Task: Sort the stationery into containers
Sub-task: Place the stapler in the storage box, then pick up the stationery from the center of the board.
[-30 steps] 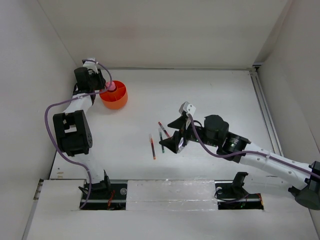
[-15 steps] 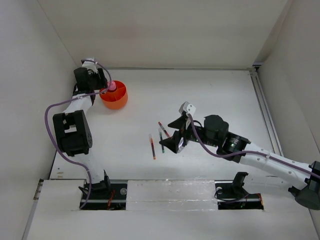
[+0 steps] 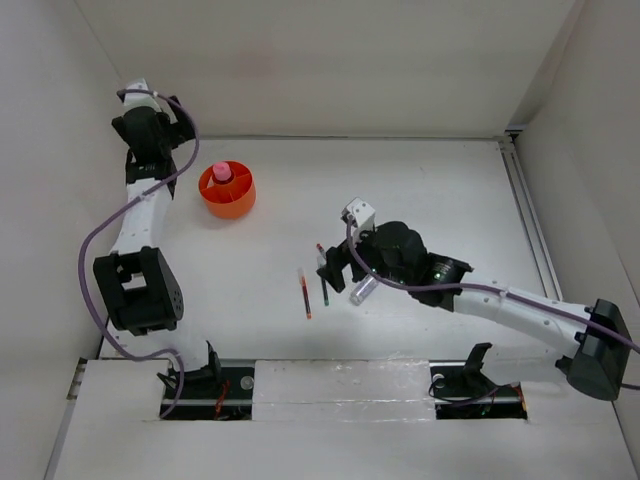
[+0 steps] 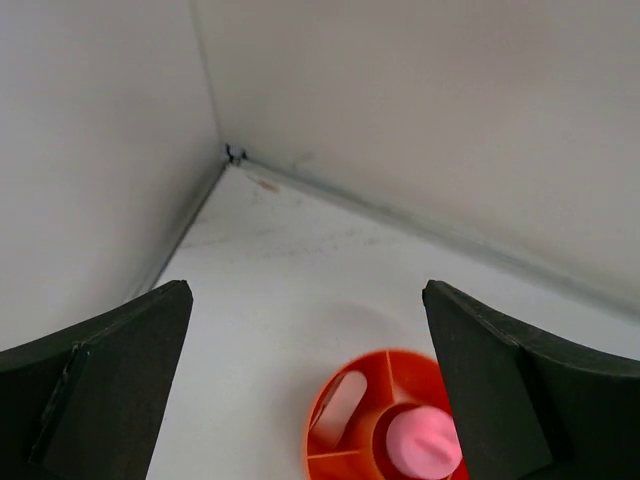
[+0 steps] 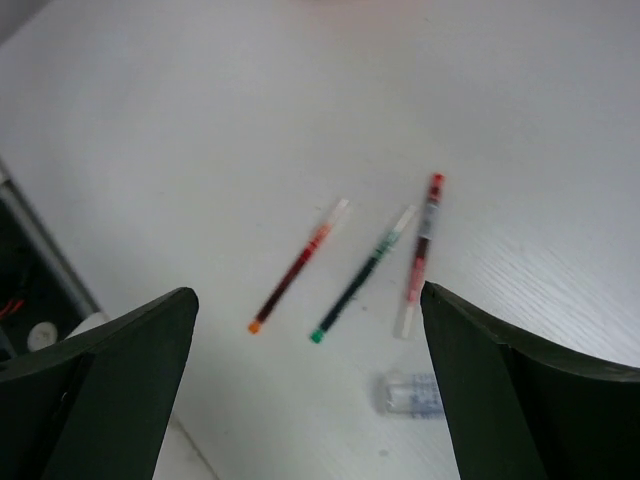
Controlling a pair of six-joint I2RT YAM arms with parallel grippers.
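Three pens [image 5: 362, 272], beneath right claw [image 5: 305, 295], jaws spread

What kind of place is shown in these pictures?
Probably a robot test cell in a lab: a white table boxed in by plain white panels, with an orange tub and loose pens as props.

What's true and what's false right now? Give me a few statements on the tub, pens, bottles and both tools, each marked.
1. The pink-capped bottle stands in the orange tub. True.
2. The left tool grips a pen. False: it is open and holds nothing.
3. Three pens lie on the table. True.
4. The clear bottle is in the tub. False: it lies on the table, beside the pens.
5. The right tool is open. True.
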